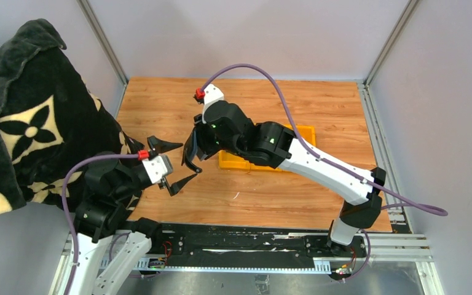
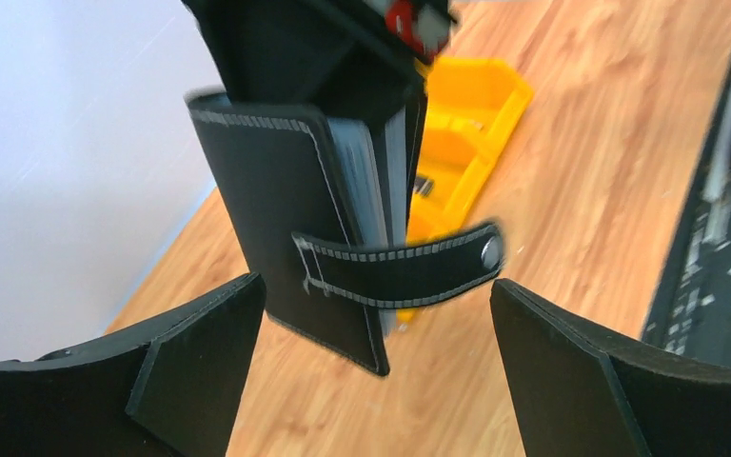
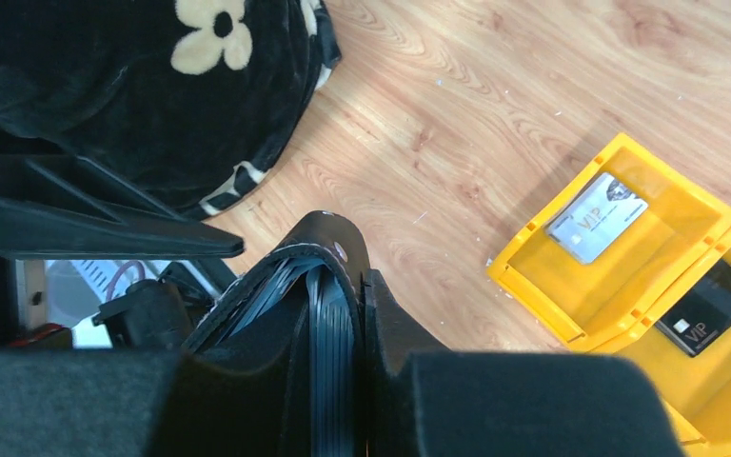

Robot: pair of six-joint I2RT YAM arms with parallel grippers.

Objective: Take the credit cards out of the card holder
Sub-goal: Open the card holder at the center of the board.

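Observation:
My right gripper (image 1: 193, 152) is shut on the black card holder (image 1: 190, 147) and holds it upright above the table, left of centre. In the left wrist view the card holder (image 2: 276, 190) hangs from the right gripper, and its strap tab (image 2: 395, 268) with a snap stretches across the open side. Thin grey card edges (image 2: 369, 181) show inside. My left gripper (image 2: 373, 309) is open and empty, with one finger on each side of the holder's lower end and neither touching it. In the right wrist view the gripper (image 3: 343, 286) pinches the holder (image 3: 328, 243). One silver card (image 3: 595, 217) lies in the yellow bin (image 3: 533, 262).
The yellow bin (image 1: 304, 131) sits mid-table, mostly under the right arm. A dark flat rectangle (image 3: 709, 307) lies in its second compartment. A black blanket with cream flowers (image 1: 31, 123) is piled at the table's left edge, close to the left arm.

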